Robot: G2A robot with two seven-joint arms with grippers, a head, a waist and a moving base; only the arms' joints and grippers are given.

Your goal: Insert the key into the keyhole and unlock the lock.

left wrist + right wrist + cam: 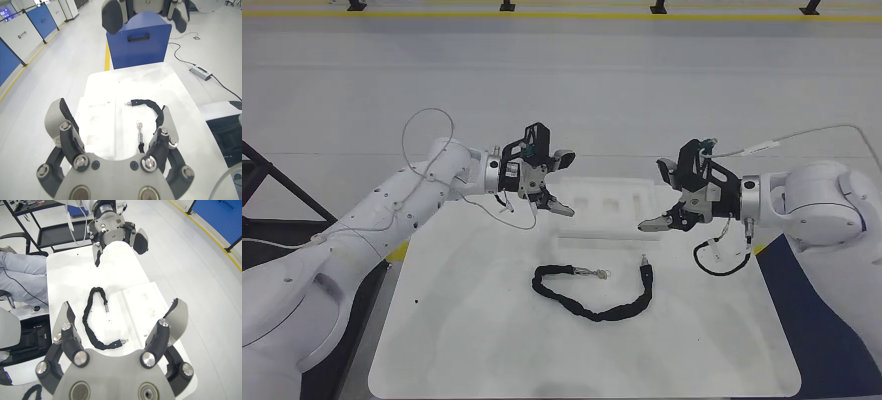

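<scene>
On the white tabletop (492, 340), near its middle, lies the chain lock (587, 313), a black fabric-sleeved length bent into an open curve. Its two ends are well apart, with the locking pin (129, 103) at one and the metal lock cylinder (140, 137) at the other. The key (139, 125), on a small ring, lies in line with the cylinder's mouth and touches it. From where I stand, I cannot tell whether its blade sits in the keyhole.

Above the far-left part of the tabletop, the left pincer (564, 182) is open and empty, clear of the lock. Facing it above the far-right part, the right pincer (657, 195) is likewise open and empty. Between them, along the far edge, rests a white moulded tray (612, 230) with shallow recesses.

Progress, as judged: the pin is free of the cylinder, so the lock looks unfastened. Neither pincer holds the key or the lock. If the key is merely lying at the mouth, the grasp, the insertion and the turn are all left to do.

Markings: none can be read on the lock, key or tray. The barrier panels (19, 36) in the room behind carry printed lettering, noted but not transcribed.
</scene>
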